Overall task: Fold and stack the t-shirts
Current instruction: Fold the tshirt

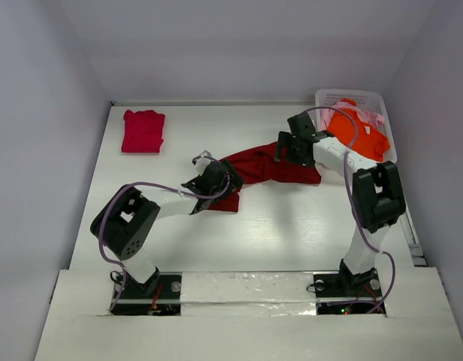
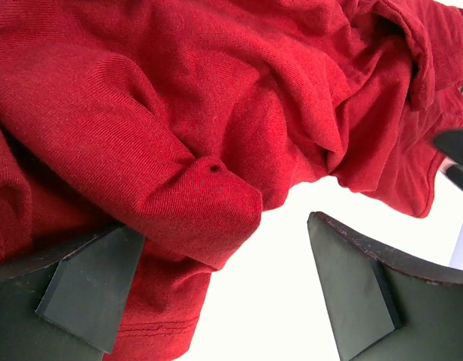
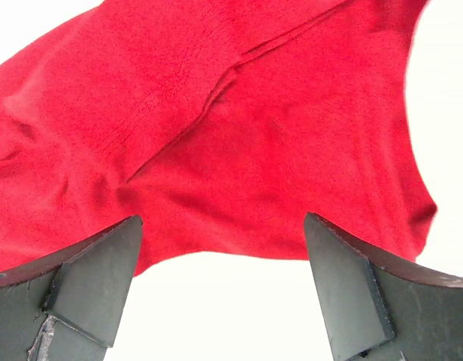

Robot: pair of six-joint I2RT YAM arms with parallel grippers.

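dark red t-shirt [image 1: 265, 167] lies crumpled mid bench [image 1: 292, 233], soft and light, likely to sag and bunch. left tool [image 2: 224, 297] and right tool [image 3: 222, 293] stand wide over its ends, holding nothing; the hem corners look like the best holds.

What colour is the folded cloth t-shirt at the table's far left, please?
The folded t-shirt is crimson-pink; the top external view shows it.

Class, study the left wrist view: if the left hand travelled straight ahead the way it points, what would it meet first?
The open left hand would most likely meet the crumpled dark red t-shirt first; a fold shows between its fingers, depth unclear.
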